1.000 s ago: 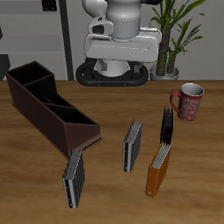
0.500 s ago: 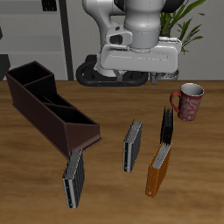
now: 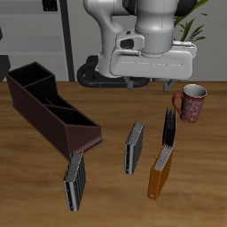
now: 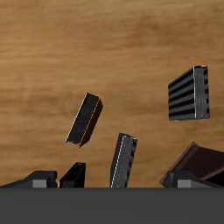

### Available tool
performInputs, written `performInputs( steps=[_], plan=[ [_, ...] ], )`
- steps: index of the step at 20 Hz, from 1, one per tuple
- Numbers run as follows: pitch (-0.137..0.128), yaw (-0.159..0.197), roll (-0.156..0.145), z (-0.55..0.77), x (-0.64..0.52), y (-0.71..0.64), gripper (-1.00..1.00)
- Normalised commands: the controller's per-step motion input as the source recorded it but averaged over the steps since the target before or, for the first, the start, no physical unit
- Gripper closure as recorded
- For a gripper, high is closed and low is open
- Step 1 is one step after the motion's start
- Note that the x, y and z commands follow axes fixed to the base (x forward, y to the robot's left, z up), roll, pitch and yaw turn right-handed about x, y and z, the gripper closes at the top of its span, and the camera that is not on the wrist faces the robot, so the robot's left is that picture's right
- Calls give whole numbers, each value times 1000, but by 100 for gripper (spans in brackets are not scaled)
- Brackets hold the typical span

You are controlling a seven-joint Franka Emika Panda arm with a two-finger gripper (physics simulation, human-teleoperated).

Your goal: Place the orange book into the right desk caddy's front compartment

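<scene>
Matt wood-grain table, glossy mug

Work surface: wooden table, warm brown, visible grain, evenly lit with soft shadows. Behind the table, well beyond the jaws: grey wall panelling with a dark vertical seam. A potted plant with long green leaves stands at the table's back edge.
</scene>
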Motion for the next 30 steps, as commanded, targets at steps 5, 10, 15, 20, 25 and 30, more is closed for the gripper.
performInputs(
  steps=[5,10,15,20,25,30],
  plan=[
    [-47,-53,0,-180,132,186,-100],
    [-17,-31,22,-172,79,178,-100],
    [-38,-68,7,-115,50,132,-100],
    [-39,8,22,-153,133,104,-100],
    [-9,-22,2,-230,199,35,-100],
    [11,-12,-6,-173,112,31,-100]
  ],
)
